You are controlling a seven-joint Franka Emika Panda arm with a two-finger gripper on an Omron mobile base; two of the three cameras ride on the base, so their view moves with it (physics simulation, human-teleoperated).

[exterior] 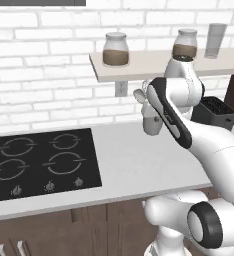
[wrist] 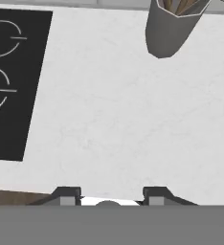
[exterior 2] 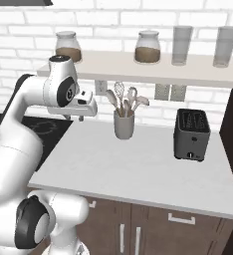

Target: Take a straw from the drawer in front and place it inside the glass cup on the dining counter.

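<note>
White bench below the pincer, which hangs above it, pointing down. Fingertips stand apart with bare bench between them, nothing gripped: released. Black hob sits to the left on the same bench. Grey utensil holder stands at the back by the brick wall, black toaster to its right, well apart. Shelf above carries two jars with brown contents and two tall glasses. Dark brown cabinet fronts under the bench are closed; straw, glass cup can't be located.
</note>
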